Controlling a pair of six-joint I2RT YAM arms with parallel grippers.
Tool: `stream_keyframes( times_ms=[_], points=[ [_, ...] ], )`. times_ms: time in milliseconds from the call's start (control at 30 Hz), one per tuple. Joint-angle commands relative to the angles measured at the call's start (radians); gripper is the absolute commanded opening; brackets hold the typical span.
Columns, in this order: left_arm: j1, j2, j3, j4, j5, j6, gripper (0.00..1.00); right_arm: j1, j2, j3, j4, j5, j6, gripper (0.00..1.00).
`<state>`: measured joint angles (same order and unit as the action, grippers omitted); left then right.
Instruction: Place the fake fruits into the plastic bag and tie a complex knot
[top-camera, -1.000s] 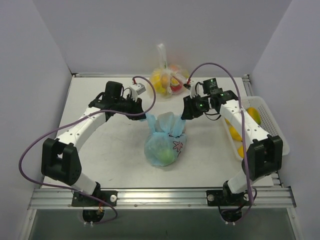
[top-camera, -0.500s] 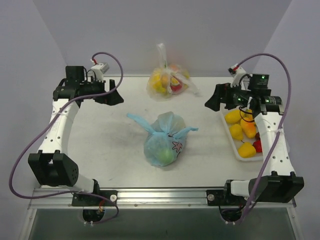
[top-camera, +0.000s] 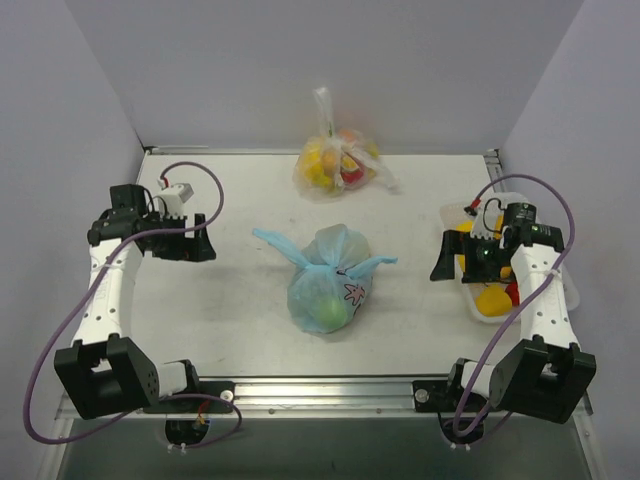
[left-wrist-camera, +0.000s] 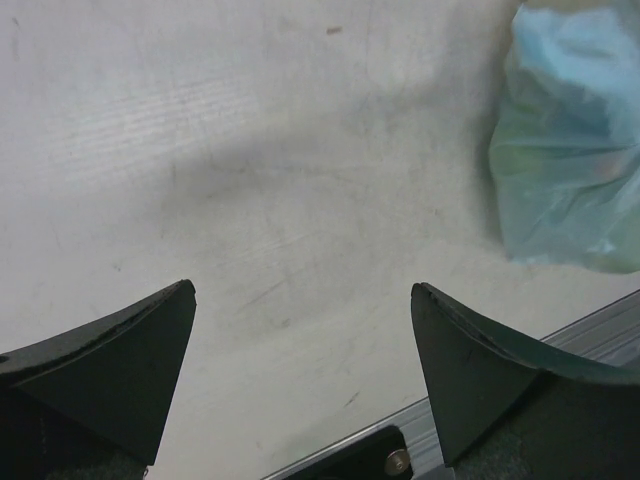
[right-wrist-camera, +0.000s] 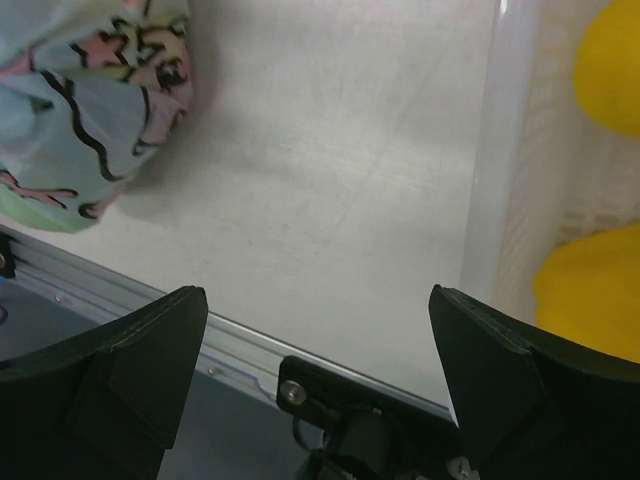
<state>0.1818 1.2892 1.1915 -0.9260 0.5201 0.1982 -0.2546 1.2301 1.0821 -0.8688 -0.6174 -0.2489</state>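
Observation:
The light-blue plastic bag (top-camera: 328, 290) with its pink-and-black print lies in the middle of the table, a green fruit (top-camera: 327, 310) showing through it. Its neck is tied in a knot (top-camera: 327, 266), with two pointed ears sticking out left and right. My left gripper (top-camera: 195, 246) hangs open well to the bag's left, nothing between its fingers. My right gripper (top-camera: 445, 262) is open too, between the bag and the tray. The left wrist view has the bag (left-wrist-camera: 570, 150) at the upper right beyond the open gripper (left-wrist-camera: 303, 288). The right wrist view has the bag (right-wrist-camera: 90, 100) at the upper left beyond the open gripper (right-wrist-camera: 318, 292).
A clear bag of fruits (top-camera: 335, 165) with a white twisted neck sits at the back centre. A white tray (top-camera: 470, 303) at the right holds loose fake fruits, some yellow ones (top-camera: 492, 298) and a red one (top-camera: 515, 292). The tray's rim (right-wrist-camera: 490, 150) and a yellow fruit (right-wrist-camera: 590, 290) show by my right fingers.
Both grippers opened and let go of the bag's ends. Both arms swung outward and back toward the near edge. The tied bag stays put.

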Motion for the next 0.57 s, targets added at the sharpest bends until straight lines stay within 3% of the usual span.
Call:
stream_keyframes(
  times_ms=[0,167,533],
  points=[
    [0.001,-0.093,-0.076,-0.008,-0.123,0.139,0.97,0.0,-0.067,-0.071,-0.073,0.053,-0.082,1.0],
    [0.001,-0.162,-0.156,-0.008,-0.149,0.184,0.98,0.017,-0.141,-0.07,-0.067,0.062,-0.085,1.0],
    [-0.005,-0.162,-0.115,0.0,-0.16,0.159,0.97,0.109,-0.193,-0.076,-0.045,0.146,-0.072,1.0]
  ],
)
